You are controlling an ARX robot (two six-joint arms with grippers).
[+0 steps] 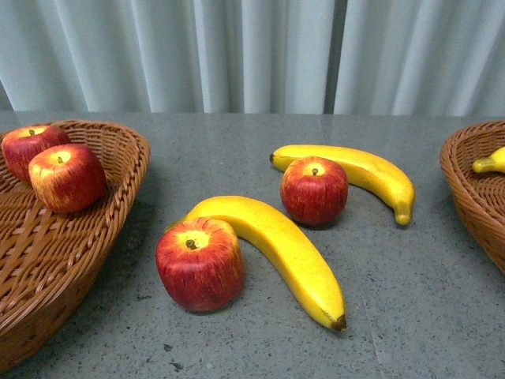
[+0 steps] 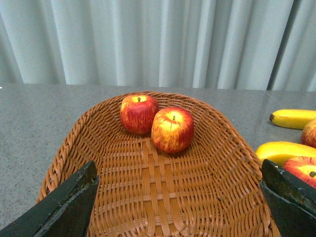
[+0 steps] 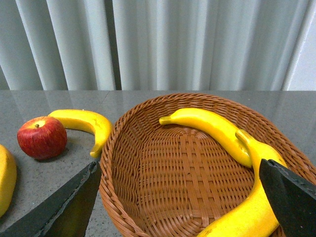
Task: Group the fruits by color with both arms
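In the front view two red apples [image 1: 66, 177] [image 1: 31, 147] lie in the left wicker basket [image 1: 47, 260]. On the table a near apple [image 1: 200, 264] touches a long banana [image 1: 276, 245], and a far apple [image 1: 314, 189] sits against another banana [image 1: 359, 175]. A banana tip [image 1: 491, 162] shows in the right basket [image 1: 473, 189]. Neither arm shows in the front view. My left gripper [image 2: 180, 197] is open and empty over the left basket [image 2: 148, 197], short of its two apples [image 2: 172, 129] [image 2: 138, 113]. My right gripper [image 3: 180, 197] is open over the right basket [image 3: 148, 197] holding two bananas [image 3: 212, 127] [image 3: 247, 212].
A pale curtain hangs behind the grey table [image 1: 237, 134]. The left wrist view shows table fruit past the basket's side: a banana [image 2: 294, 118] and an apple [image 2: 302, 168]. The right wrist view shows an apple [image 3: 42, 138] and a banana [image 3: 84, 121] beside the right basket.
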